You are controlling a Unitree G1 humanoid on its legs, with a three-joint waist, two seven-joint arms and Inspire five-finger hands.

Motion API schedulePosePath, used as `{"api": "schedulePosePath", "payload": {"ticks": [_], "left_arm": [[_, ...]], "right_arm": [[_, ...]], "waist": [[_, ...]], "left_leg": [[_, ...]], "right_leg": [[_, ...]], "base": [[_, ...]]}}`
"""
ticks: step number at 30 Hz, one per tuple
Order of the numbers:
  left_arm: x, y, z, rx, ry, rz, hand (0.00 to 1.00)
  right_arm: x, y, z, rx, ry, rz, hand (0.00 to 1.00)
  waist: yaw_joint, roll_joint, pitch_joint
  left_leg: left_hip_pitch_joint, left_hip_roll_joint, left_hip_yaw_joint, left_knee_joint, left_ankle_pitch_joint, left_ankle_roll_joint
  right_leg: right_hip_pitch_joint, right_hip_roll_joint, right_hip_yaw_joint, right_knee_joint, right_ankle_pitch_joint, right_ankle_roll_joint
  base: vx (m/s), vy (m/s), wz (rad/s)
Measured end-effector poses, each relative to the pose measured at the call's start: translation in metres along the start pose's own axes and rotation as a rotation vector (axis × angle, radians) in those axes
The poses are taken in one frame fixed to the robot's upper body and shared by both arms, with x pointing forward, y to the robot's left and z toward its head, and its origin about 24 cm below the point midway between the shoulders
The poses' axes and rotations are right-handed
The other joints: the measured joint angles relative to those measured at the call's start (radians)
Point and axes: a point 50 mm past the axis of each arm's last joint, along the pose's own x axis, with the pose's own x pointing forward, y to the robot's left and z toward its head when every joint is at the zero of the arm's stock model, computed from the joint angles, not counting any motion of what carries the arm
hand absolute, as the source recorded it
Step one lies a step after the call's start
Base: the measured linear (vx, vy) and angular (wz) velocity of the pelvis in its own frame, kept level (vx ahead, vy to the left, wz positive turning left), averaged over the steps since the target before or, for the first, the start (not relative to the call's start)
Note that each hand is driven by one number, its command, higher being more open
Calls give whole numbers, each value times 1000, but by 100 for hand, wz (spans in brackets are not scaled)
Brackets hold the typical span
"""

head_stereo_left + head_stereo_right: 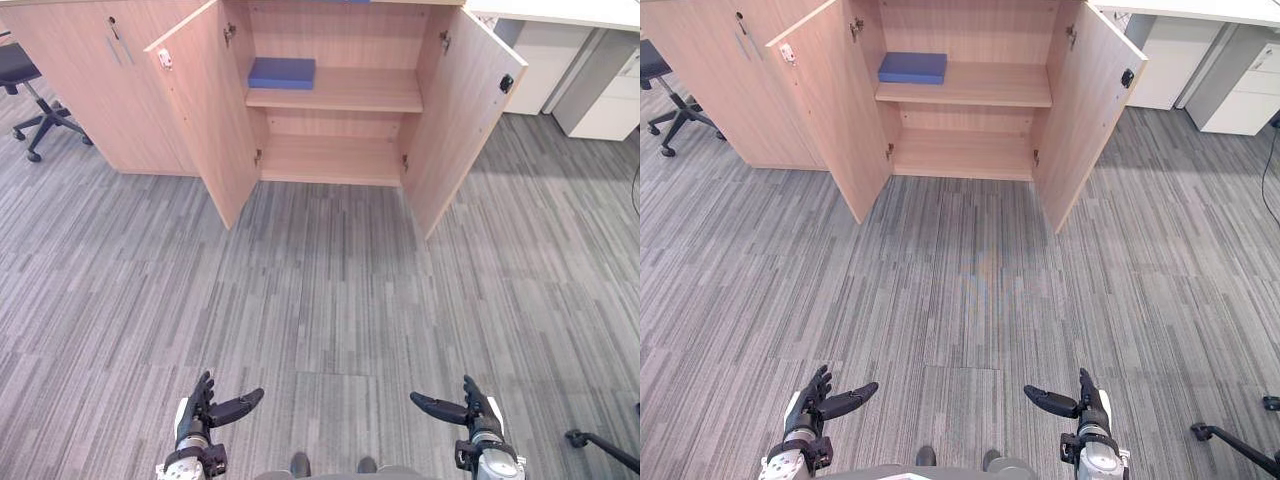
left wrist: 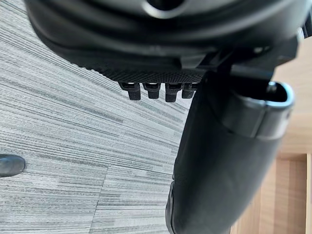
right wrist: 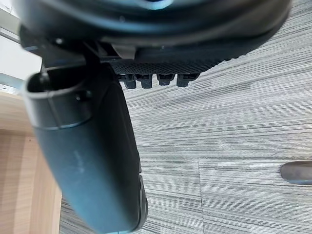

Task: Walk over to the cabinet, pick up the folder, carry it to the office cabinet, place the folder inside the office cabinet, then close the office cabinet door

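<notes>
- A grey striped carpet point(image 1: 330, 300) covers the floor across the whole middle and lower part of the frame.
- A light wooden cabinet point(image 1: 340, 35) stands along the top of the frame, with its two doors swung wide open.
- The left door point(image 1: 205, 110) angles out toward the lower left, and the right door point(image 1: 455, 120) angles out toward the lower right.
- A blue folder point(image 1: 281, 73) lies flat on the upper shelf point(image 1: 365, 92), at the shelf's left end, just beside the left door's hinge side.
- The lower shelf sits below it.
- A closed wooden unit point(image 1: 85, 90) joins the cabinet in the upper left.
- A black office chair point(image 1: 40, 120) stands at the far upper left edge.
- White furniture point(image 1: 600, 95) fills the upper right corner.
- The left hand point(image 1: 190, 425) shows at the bottom left, fingers straight and thumb spread inward, holding nothing.
- The right hand point(image 1: 480, 415) shows at the bottom right, in the same spread pose and empty.
- Both hands are well apart from the folder, with the carpet between them and it.
</notes>
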Motion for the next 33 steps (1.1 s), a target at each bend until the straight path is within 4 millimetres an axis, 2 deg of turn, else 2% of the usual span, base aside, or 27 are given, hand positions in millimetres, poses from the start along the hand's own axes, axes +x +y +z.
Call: {"api": "schedulePosePath", "payload": {"ticks": [2, 4, 6, 8, 9, 10, 12, 13, 15, 16, 17, 18, 19, 20, 21, 22, 23, 24, 25, 26, 27, 28, 29, 30, 31, 32, 33], "left_arm": [[0, -3, 1, -10, -7, -5, 100], [-1, -10, 1, -48, -10, -14, 100], [-2, -15, 1, -75, -14, -21, 100], [-1, -14, 4, -76, -21, -17, 100], [1, -13, 7, -70, -30, -15, 100], [3, -9, 10, -50, -36, -3, 100], [4, -4, 12, -26, -40, 12, 100], [8, -5, 18, -22, -52, 13, 100], [17, -11, 34, -24, -97, -3, 100], [21, -14, 42, -26, -121, -11, 100], [24, -16, 49, -23, -141, -18, 100], [23, -18, 47, -22, -135, -24, 100], [23, -20, 45, -27, -129, -28, 100], [24, -25, 45, -39, -127, -35, 100], [26, -27, 48, -33, -129, -52, 100], [26, -30, 44, -38, -116, -57, 100], [21, -31, 33, -51, -88, -60, 100], [19, -30, 31, -51, -86, -62, 100], [19, -30, 31, -51, -84, -64, 100], [20, -32, 33, -53, -92, -70, 100], [19, -33, 35, -54, -99, -74, 100], [19, -35, 36, -57, -105, -84, 100], [19, -35, 37, -56, -111, -89, 100], [19, -35, 38, -56, -114, -93, 100], [17, -34, 34, -57, -104, -92, 100], [15, -33, 30, -58, -91, -88, 100], [15, -33, 28, -57, -82, -85, 100]], "right_arm": [[4, 2, 8, 11, -22, -6, 100], [7, 0, 16, 29, -43, -24, 100], [8, -4, 18, 42, -47, -48, 100], [9, -2, 23, 51, -59, -48, 100], [9, -1, 23, 56, -62, -45, 100], [8, 0, 21, 74, -52, -43, 100], [7, 0, 20, 75, -53, -44, 100], [8, 0, 23, 65, -61, -39, 100], [10, 1, 27, 51, -73, -32, 100], [10, 1, 29, 52, -80, -30, 100], [9, 1, 31, 48, -92, -28, 100], [6, -2, 26, 43, -84, -34, 100], [7, -4, 27, 38, -84, -37, 100], [11, -4, 35, 35, -101, -36, 100], [13, 0, 42, 42, -120, -25, 100], [13, 0, 41, 38, -119, -20, 100], [12, 1, 40, 21, -116, -8, 100], [12, 2, 40, 19, -118, -3, 100], [12, 7, 43, 23, -131, 7, 100], [11, 9, 48, 33, -154, 11, 100], [10, 10, 52, 37, -174, 14, 100], [10, 11, 59, 43, -212, 18, 100], [10, 12, 66, 65, -237, 23, 100], [11, 12, 67, 73, -240, 23, 100], [14, 12, 69, 78, -237, 20, 100], [16, 12, 69, 82, -227, 14, 100], [17, 13, 67, 81, -216, 14, 100]], "waist": [[7, 4, 9], [10, 17, 15], [8, 22, 23], [5, 29, 50], [0, 28, 62], [-9, 26, 73], [-8, 33, 83], [-11, 42, 98], [-21, 73, 122], [-30, 80, 128], [-39, 70, 130], [-46, 57, 127], [-56, 65, 130], [-53, 98, 140], [-62, 90, 148], [-62, 85, 153], [-51, 78, 161], [-45, 79, 161], [-23, 61, 171], [-2, 46, 177], [6, 40, 180], [24, 36, 180], [38, 34, 181], [44, 31, 182], [54, 28, 178], [67, 29, 176], [74, 28, 173]], "left_leg": [[-42, 0, 20, 50, -32, 7], [-98, 5, 38, 142, -107, 29], [-126, 7, 58, 220, -163, 41], [-97, 6, 45, 240, -199, 63], [-82, 3, 34, 241, -204, 72], [-51, 4, 15, 242, -219, 87], [0, 13, 0, 218, -239, 83], [41, 35, -13, 196, -241, 72], [92, 81, -53, 138, -239, 54], [110, 99, -74, 111, -236, 32], [151, 106, -85, 91, -253, -17], [206, 108, -91, 92, -283, -68], [221, 123, -96, 105, -288, -77], [208, 157, -97, 148, -280, -91], [152, 161, -77, 291, -213, -187], [100, 171, -64, 466, -125, -190], [-8, 210, -56, 790, 37, -197], [-47, 223, -47, 886, 11, -175], [-152, 246, -10, 1051, -74, -133], [-220, 253, 34, 1062, -115, -113], [-262, 253, 60, 1043, -134, -100], [-345, 249, 98, 956, -163, -60], [-405, 225, 108, 802, -171, -44], [-418, 202, 101, 691, -163, -48], [-417, 148, 55, 400, -97, -64], [-419, 121, 22, 241, 14, -65], [-412, 114, 11, 232, 76, -66]], "right_leg": [[-24, -3, 14, 0, -1, 1], [-56, -10, 18, 37, -32, 30], [-110, -26, 17, 173, -105, 60], [-244, -47, -19, 510, -129, 71], [-292, -54, -34, 607, -132, 71], [-335, -62, -51, 686, -158, 49], [-389, -63, -105, 641, -182, 25], [-410, -49, -153, 543, -174, 16], [-464, 2, -206, 353, -103, -1], [-493, 27, -214, 239, -31, -7], [-519, 48, -198, 72, 113, -19], [-512, 49, -174, 26, 283, -62], [-509, 45, -186, 61, 362, -96], [-518, 69, -202, 117, 302, -109], [-514, 55, -215, 199, 226, -111], [-466, 53, -219, 220, 170, -110], [-337, 72, -216, 183, 113, -114], [-291, 81, -213, 165, 100, -117], [-182, 92, -199, 114, 72, -121], [-119, 92, -186, 75, 59, -124], [-83, 91, -179, 49, 54, -123], [-25, 90, -161, 8, 37, -118], [23, 87, -142, -14, 12, -110], [43, 81, -130, -20, -2, -101], [84, 68, -98, -31, -32, -85], [122, 59, -58, -36, -66, -56], [141, 52, -37, -35, -81, -41]], "base": [[-21, 12, -24], [14, 33, -13], [56, 50, -2], [113, 82, 2], [227, 83, 31], [241, 47, 34], [360, 36, 24], [646, -10, 40], [582, -42, 58], [487, -66, 74], [821, -157, 82], [860, -188, 74], [736, -182, 32], [553, -163, 28], [691, -243, 24], [855, -311, 36], [720, -269, 15], [671, -219, -1], [609, -180, -13], [601, -170, -15], [585, -143, -23], [598, -96, -32], [599, -62, -40], [628, 10, -55], [649, 78, -80], [658, 117, -93], [712, 189, -95]]}}
